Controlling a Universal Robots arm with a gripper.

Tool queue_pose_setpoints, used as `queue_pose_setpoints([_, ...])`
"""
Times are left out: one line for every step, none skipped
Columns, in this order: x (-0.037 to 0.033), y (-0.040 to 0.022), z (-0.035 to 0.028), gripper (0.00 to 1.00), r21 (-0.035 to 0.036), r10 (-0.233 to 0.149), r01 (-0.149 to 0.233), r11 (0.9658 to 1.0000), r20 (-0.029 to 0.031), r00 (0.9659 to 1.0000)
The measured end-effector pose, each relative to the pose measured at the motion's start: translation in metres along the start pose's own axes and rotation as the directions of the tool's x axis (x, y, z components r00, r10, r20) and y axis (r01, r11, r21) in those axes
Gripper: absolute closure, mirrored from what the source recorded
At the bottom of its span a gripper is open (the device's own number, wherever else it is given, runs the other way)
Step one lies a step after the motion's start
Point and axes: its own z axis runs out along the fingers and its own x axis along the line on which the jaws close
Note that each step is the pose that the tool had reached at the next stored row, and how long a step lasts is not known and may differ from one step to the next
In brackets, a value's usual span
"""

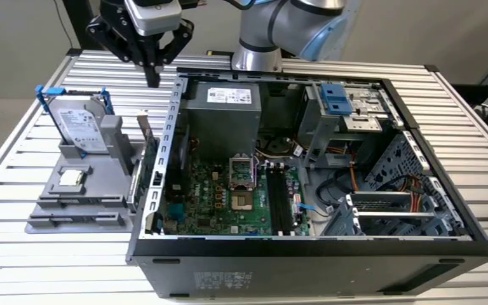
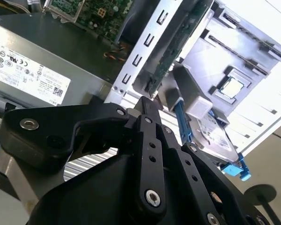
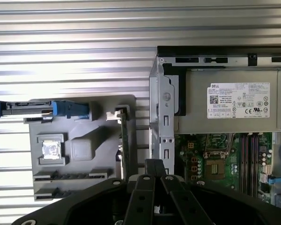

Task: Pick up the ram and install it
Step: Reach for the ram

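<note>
We read this as the approach for the pick, with nothing grasped yet. The claw (image 3: 154, 163) is clenched and empty, its fingers meeting tip to tip in both wrist views. Left of it in the first wrist view is the ram (image 3: 125, 143), a thin dark stick seen edge-on, standing in the grey holder (image 3: 79, 185) and not in the machine. The ram is apart from the claw: no contact, claw higher up, and its tips look shifted toward the case side. In the exterior view the claw (image 1: 152, 79) hangs in the upper left of the frame. The ram (image 1: 148, 149) sits below it at lower left, in the long slots at the front of the holder. Holder and case both rest on the slatted table (image 1: 23, 273). Our call is that a grasp needs the fingers parted, lined across the stick's thin edge, then lowered onto it. Farther off, the memory slots (image 1: 279, 197) sit mid-frame on the board inside the open case. They look free.
</note>
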Motion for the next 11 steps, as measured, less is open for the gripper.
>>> queue_pose_setpoints([0.0018,-0.0001,0.0000,1.00,0.0000,-0.001,0.001,1.0000,0.0000,1.0000])
queue_pose_setpoints([0.0036,-0.0001,-0.0001,1.00,0.0000,-0.002,0.002,1.0000,-0.0001,1.0000])
queue_pose_setpoints([0.0055,-0.0002,-0.0001,1.00,0.0000,-0.003,0.003,1.0000,-0.0002,1.0000])
queue_pose_setpoints([0.0075,-0.0003,-0.0002,1.00,-0.0001,-0.004,0.004,1.0000,-0.0002,1.0000])
queue_pose_setpoints([0.0095,-0.0004,-0.0001,1.00,-0.0001,-0.005,0.005,1.0000,-0.0002,1.0000])
queue_pose_setpoints([0.0114,-0.0004,-0.0002,1.00,-0.0001,-0.006,0.006,1.0000,-0.0003,1.0000])
queue_pose_setpoints([0.0135,-0.0005,-0.0002,1.00,-0.0002,-0.007,0.007,1.0000,-0.0003,1.0000])
queue_pose_setpoints([0.0156,-0.0006,-0.0002,1.00,-0.0001,-0.008,0.008,1.0000,-0.0004,1.0000])
queue_pose_setpoints([0.0178,-0.0007,-0.0002,1.00,-0.0002,-0.009,0.009,1.0000,-0.0005,1.0000])
queue_pose_setpoints([0.0199,-0.0008,-0.0003,1.00,-0.0002,-0.011,0.011,0.9999,-0.0005,0.9999])
queue_pose_setpoints([0.0219,-0.0009,-0.0003,1.00,-0.0002,-0.012,0.012,0.9999,-0.0005,0.9999])
